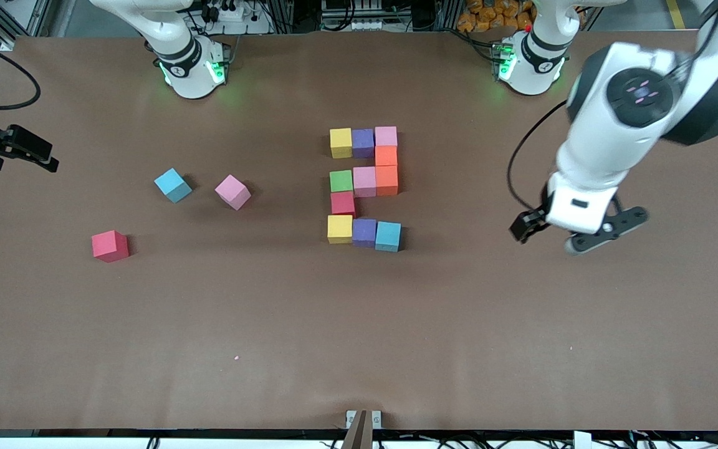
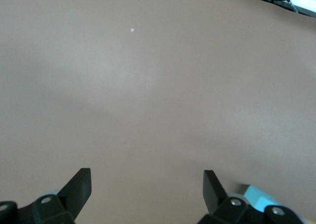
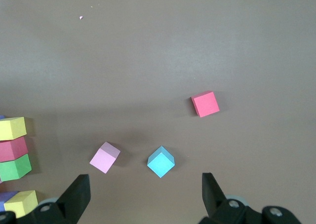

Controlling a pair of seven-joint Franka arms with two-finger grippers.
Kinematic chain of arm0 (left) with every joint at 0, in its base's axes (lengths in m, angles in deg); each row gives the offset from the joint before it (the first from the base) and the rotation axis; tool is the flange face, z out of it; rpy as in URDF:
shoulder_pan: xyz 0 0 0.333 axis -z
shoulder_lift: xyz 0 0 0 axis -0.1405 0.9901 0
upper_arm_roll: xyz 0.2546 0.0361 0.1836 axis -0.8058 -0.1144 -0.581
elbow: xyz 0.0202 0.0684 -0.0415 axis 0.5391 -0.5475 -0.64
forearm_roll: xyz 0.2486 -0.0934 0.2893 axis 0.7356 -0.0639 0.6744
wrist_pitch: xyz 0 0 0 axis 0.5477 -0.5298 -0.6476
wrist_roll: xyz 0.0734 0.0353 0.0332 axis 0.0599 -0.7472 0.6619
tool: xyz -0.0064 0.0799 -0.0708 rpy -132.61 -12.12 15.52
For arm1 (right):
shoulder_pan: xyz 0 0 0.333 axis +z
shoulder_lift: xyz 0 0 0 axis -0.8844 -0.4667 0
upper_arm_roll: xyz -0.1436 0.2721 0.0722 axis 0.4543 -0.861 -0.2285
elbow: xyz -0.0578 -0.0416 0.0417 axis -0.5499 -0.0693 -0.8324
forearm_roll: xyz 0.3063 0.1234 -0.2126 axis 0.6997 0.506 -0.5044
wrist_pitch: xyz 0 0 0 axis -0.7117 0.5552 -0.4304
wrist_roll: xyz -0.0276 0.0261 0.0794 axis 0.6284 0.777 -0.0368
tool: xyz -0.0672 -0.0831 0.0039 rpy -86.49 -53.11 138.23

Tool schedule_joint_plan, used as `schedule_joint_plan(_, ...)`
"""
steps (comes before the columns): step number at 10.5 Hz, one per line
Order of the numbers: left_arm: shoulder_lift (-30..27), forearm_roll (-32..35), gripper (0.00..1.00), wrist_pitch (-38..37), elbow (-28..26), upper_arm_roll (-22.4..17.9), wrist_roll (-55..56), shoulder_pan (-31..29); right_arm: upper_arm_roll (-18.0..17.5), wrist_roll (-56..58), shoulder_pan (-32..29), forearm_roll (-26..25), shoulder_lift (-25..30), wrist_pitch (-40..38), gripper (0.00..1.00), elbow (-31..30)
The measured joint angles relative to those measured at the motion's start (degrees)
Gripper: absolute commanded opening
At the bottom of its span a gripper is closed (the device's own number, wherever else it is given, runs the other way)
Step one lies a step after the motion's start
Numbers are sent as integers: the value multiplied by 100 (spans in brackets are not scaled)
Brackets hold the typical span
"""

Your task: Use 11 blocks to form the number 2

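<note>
Right wrist view: open right gripper [image 3: 145,197] above the table [image 3: 197,46], its fingers apart. Loose pink block [image 3: 104,157], light blue block [image 3: 161,161] and red block [image 3: 205,104] lie separately; stacked-row yellow block [image 3: 13,128] at the edge.

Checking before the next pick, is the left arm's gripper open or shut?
Open: the left gripper shows its two fingers spread wide over bare table, nothing between them.

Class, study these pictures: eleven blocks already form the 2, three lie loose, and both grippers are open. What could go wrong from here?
1. The left gripper hangs open and empty beside the number 2; a swing toward it might knock the light blue end block out of line.
2. The right gripper, open at the right arm's end of the table, might fetch the loose pink block and disturb the finished digit.
</note>
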Motion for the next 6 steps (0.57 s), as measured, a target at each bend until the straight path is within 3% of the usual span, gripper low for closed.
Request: schedule_joint_plan(6,-414,-206,100,-495,162,-265,-1577,-53,-9,78,0,0,-72,2,100,11)
